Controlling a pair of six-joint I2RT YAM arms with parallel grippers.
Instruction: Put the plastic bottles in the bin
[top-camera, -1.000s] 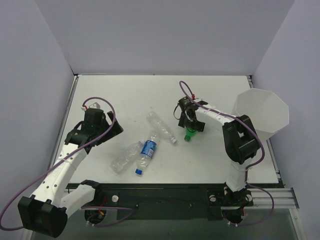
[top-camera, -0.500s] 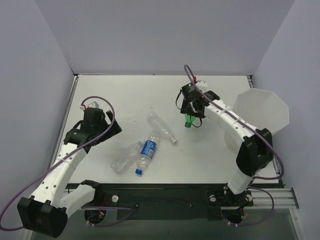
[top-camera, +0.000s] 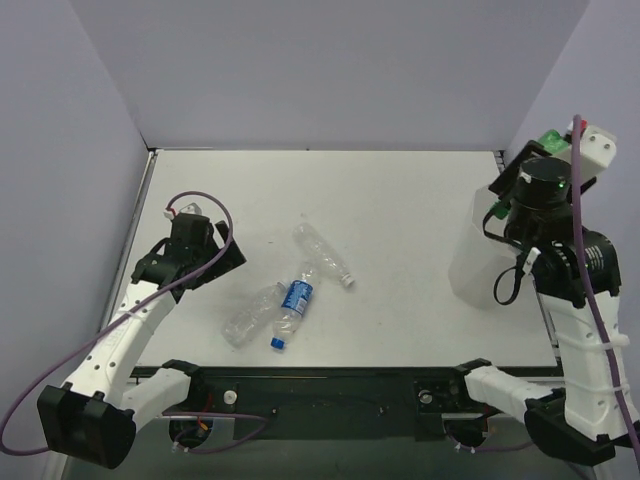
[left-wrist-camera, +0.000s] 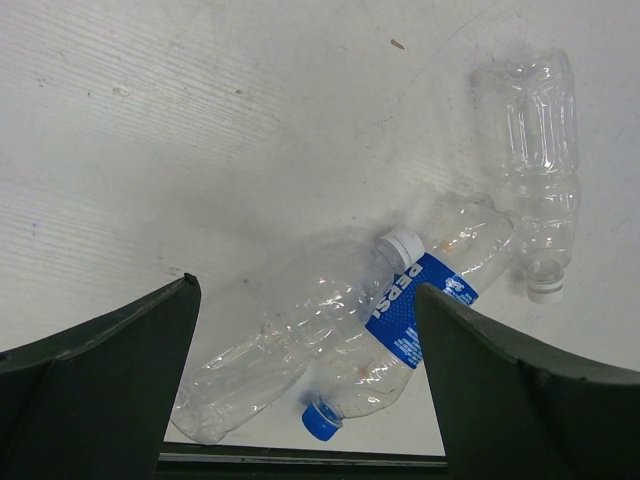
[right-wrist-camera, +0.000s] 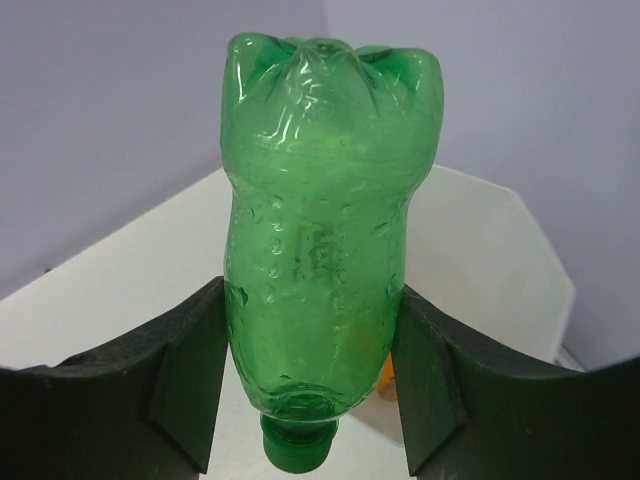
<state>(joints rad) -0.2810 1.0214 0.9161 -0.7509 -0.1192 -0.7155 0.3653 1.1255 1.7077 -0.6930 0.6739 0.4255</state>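
Observation:
My right gripper (right-wrist-camera: 312, 340) is shut on the green bottle (right-wrist-camera: 325, 200), held cap down over the white bin (right-wrist-camera: 520, 270). An amber-orange bottle (right-wrist-camera: 386, 377) shows just behind it inside the bin. In the top view the raised right wrist covers most of the bin (top-camera: 468, 262), and the green bottle (top-camera: 548, 139) peeks out at its far side. My left gripper (left-wrist-camera: 305, 300) is open and empty, hovering left of three bottles lying on the table: a crushed clear one (left-wrist-camera: 265, 355), the blue-labelled one (left-wrist-camera: 410, 320) and another clear one (left-wrist-camera: 540, 150).
The three table bottles lie together near the middle front in the top view: the crushed clear bottle (top-camera: 248, 316), the blue-labelled one (top-camera: 294, 303) and the other clear one (top-camera: 322, 254). Grey walls enclose the table. A black rail (top-camera: 320, 385) runs along the near edge.
My right arm has lifted the green bottle off the table's middle and swung it right and up, over the bin. The left arm has barely moved.

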